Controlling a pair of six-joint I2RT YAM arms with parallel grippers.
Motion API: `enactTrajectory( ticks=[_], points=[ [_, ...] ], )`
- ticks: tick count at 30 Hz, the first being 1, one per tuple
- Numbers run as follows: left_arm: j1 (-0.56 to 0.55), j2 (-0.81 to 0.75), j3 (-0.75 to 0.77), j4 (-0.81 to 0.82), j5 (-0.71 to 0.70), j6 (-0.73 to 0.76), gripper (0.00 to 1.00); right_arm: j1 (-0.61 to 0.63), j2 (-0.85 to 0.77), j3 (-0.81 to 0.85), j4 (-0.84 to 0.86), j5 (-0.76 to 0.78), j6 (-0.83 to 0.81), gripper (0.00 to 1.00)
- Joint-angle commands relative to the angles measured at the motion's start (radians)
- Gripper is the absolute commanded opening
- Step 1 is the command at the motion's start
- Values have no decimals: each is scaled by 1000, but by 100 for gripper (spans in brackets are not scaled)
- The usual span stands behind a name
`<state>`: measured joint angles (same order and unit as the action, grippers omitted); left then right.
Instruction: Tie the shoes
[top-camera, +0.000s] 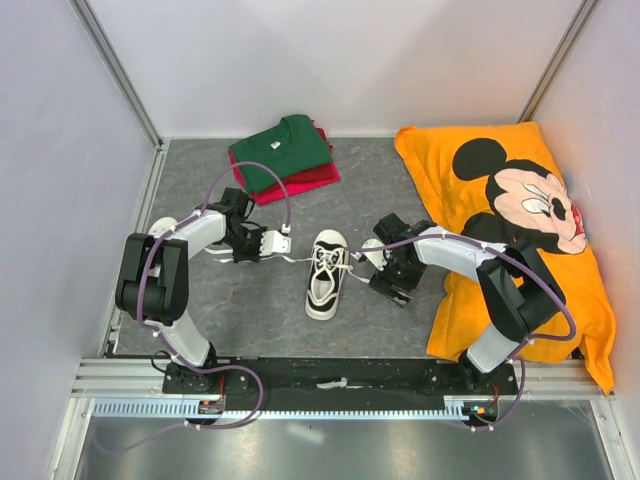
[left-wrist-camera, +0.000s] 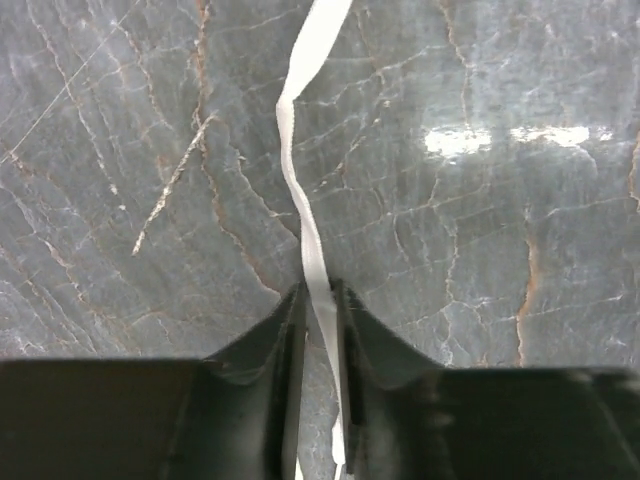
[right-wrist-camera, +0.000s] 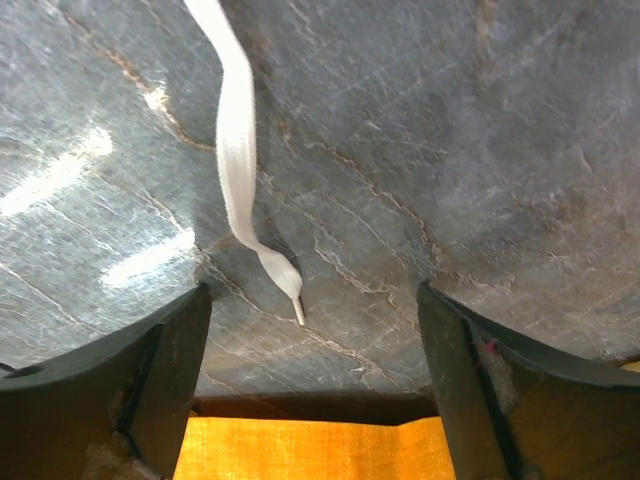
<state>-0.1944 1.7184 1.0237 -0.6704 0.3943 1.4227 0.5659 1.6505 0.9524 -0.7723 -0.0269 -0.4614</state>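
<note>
One lace (left-wrist-camera: 297, 190) sits clamped in the left pincer (left-wrist-camera: 318, 297); the right pincer (right-wrist-camera: 312, 300), apart, must next grip the other lace (right-wrist-camera: 237, 140)

The top external view looks steeply down from above and behind the arm bases (top-camera: 200, 378) at 6 o'clock. It stands far enough off to take in the whole worktop (top-camera: 260, 320) up to the walls (top-camera: 300, 60).

The left wrist view looks along the left hand (left-wrist-camera: 318, 300) from very near onto grey worktop. Its pinched fingers (left-wrist-camera: 285, 380) rise from 6 o'clock and a lace (left-wrist-camera: 300, 200) runs to 12.

The right wrist view sits equally near. The right hand (right-wrist-camera: 315, 300) shows spread fingers (right-wrist-camera: 150, 390) at 7 and 5 o'clock, with orange cloth (right-wrist-camera: 300, 448) at 6.

The top view shares both patches, at 9 and 3 o'clock of the shoe (top-camera: 325, 275).
</note>
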Motion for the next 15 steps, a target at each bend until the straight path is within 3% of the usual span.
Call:
enactTrajectory(
  ticks=[1,3,5,7,9,12,13,14,15],
  points=[
    [-8,-41,-42,-11,3,61,12,6,22,28,48,21,-2,84],
    [-7,-81,-36,-27,58,29,2,6,31,31,73,21,7,72],
    [-7,-161,-34,-40,103,-19,2,6,43,29,82,51,12,59],
    [-7,-215,-31,-54,169,-71,2,5,48,25,88,39,12,56],
    [-7,-284,-33,-61,216,-102,2,6,51,16,99,30,12,42],
    [-7,-358,-36,-64,248,-166,2,6,57,3,117,30,23,38],
    [-7,-374,-36,-63,253,-203,2,5,58,2,120,6,24,26],
    [-7,-388,-37,-63,258,-218,2,5,58,2,126,4,29,2],
    [-7,-416,-39,-63,265,-238,2,6,57,3,130,4,39,0]
  ],
)
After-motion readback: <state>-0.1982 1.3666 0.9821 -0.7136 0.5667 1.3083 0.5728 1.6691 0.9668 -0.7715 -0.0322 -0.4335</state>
